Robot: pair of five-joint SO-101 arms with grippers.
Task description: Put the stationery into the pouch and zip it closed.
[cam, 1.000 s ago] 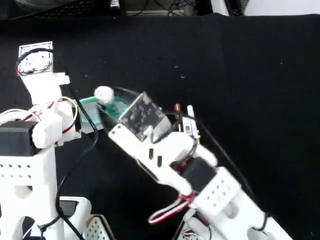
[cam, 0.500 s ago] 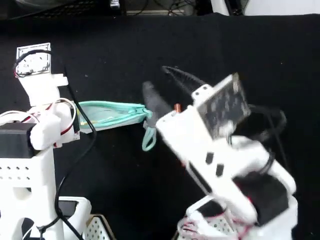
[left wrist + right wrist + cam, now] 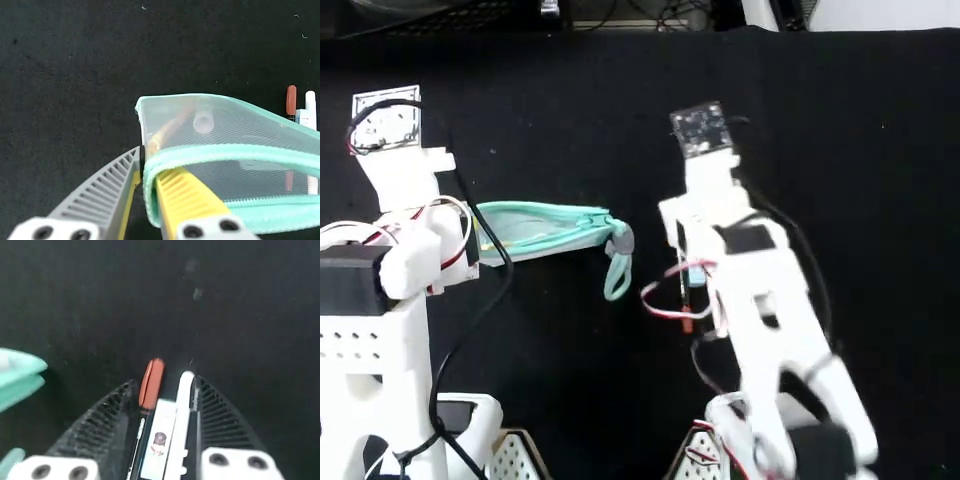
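Observation:
A teal mesh pouch (image 3: 545,230) lies left of centre, its zip strap (image 3: 617,275) hanging off its right end. My left gripper (image 3: 142,165) is shut on the pouch's (image 3: 225,130) left end, the edge pinched between the grey and yellow fingers. An orange pencil (image 3: 165,131) and a small white round item (image 3: 203,121) show through the mesh. My right gripper (image 3: 163,385) is open, its black fingers (image 3: 107,415) straddling a red-capped pen (image 3: 151,382) and a white pen (image 3: 184,387) on the cloth. From above, that gripper (image 3: 692,285) stands right of the pouch.
Black cloth (image 3: 860,150) covers the table, with free room at the back and far right. The white arm bases (image 3: 370,340) and loose cables (image 3: 665,300) crowd the front edge. A pouch corner (image 3: 17,375) shows beside the right gripper.
The right arm pulled away from the pouch, swung right and came down over the two pens. The pouch, hidden behind it a second ago, lies in plain sight. The left arm kept still.

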